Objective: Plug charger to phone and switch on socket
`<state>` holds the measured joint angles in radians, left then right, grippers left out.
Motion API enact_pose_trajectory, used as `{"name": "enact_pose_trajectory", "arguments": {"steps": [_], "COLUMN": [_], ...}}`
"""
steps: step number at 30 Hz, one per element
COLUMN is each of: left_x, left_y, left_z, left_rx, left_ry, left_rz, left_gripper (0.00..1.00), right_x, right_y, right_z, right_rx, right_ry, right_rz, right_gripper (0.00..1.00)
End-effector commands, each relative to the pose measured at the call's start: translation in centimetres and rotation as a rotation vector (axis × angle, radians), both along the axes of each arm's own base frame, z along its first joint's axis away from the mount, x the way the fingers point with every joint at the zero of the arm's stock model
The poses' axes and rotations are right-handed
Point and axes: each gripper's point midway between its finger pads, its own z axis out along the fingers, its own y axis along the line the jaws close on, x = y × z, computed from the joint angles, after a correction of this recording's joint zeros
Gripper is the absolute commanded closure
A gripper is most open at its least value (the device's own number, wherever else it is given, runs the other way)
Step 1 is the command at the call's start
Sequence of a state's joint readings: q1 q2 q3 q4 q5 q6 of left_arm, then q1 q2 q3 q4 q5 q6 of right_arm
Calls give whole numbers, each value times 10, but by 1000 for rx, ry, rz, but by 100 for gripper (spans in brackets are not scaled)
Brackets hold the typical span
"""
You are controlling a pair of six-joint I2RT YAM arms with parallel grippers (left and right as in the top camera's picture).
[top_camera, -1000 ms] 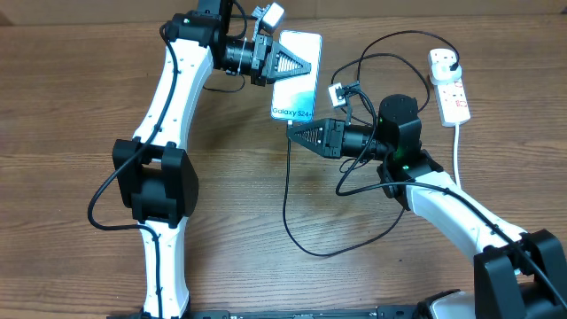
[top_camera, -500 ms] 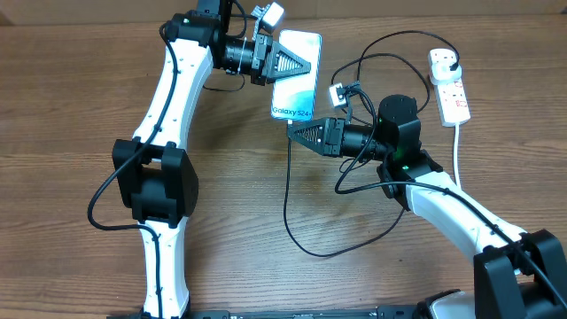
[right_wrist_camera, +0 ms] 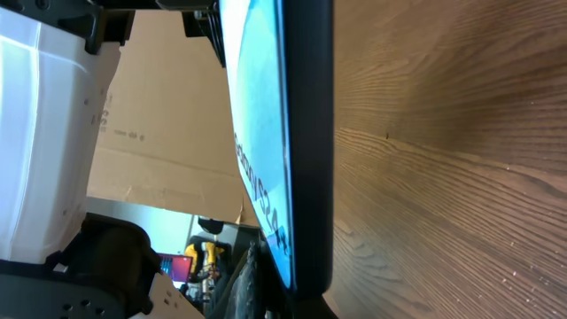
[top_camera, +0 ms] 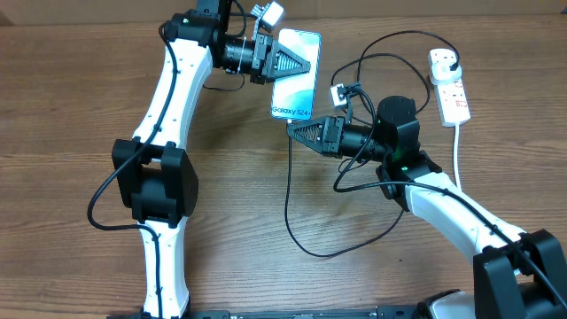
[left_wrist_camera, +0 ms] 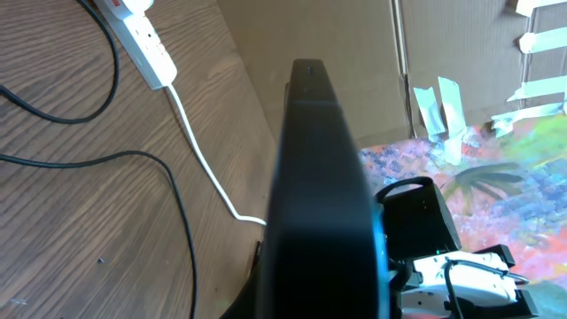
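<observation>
At the wooden table's far side the left claw clamps the slim, probably slippery blue-white-screened phone, while the right claw, pinched shut on the limp thin black charger cable by its stiffer tip, sits just beneath.

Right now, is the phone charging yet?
Not yet, I think. Done: the white plug of the charger sits in the socket. In hand: the left pincer holds the phone, and the right pincer holds the cable tip at its bottom edge; whether it is in, I cannot tell. Left: pushing it home and switching on the socket.
</observation>
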<state>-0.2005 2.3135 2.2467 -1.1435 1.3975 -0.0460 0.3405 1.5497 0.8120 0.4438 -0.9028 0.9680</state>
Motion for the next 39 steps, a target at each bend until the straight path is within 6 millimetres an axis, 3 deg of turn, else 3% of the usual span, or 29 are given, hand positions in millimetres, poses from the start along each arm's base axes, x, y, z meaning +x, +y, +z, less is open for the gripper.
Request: {"name": "enact_pose_trajectory", "arguments": {"steps": [1, 11, 26, 32, 35, 39], "left_x": [-16, -16, -1, 7, 12, 18], "left_y": [-13, -13, -14, -5, 3, 15], "left_z": [19, 19, 16, 17, 18, 18], "left_rx": [-53, -52, -6, -10, -13, -13], "left_ry": [16, 22, 52, 50, 51, 49], "left_rz": [-50, -48, -3, 22, 39, 64], "left_gripper": [95, 96, 96, 96, 96, 96], "right_x": [36, 29, 32, 8, 2, 0], "right_y": [-19, -6, -8, 4, 3, -2], "right_z": [5, 5, 5, 19, 13, -9], "right_rx": [-17, -18, -24, -9, -25, -93], "right_ry": [-23, -32, -35, -191, -196, -154], "right_rz": [-201, -180, -197, -15, 25, 29], "right_gripper": [96, 96, 96, 96, 96, 96]}}
